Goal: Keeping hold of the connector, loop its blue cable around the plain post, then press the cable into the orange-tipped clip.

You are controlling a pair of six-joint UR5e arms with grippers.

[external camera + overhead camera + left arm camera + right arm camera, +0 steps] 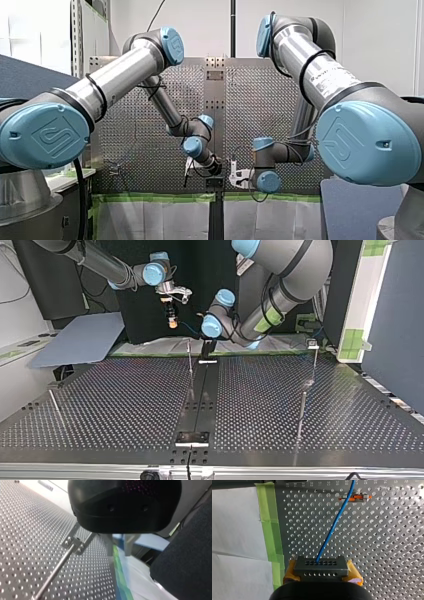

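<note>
In the right wrist view my right gripper (322,576) is shut on the grey connector (321,566), which sits between its yellow pads (354,576). The blue cable (332,530) runs from the connector ahead over the perforated table to the orange-tipped clip (354,498). The top view shows my right gripper (172,320) hanging above the table's far edge. My left gripper (207,347) is low beside a thin post (190,365). In the left wrist view my left gripper (118,553) has metal fingers (109,547) standing apart with nothing held. A metal post on a bracket (73,544) lies beside them.
More thin posts stand on the perforated table (125,405): one at the top view's left (55,407) and two at its right (301,410), (314,360). Green tape (270,530) lines the table's edge. A dark central rail (200,395) carries a small plate (192,438).
</note>
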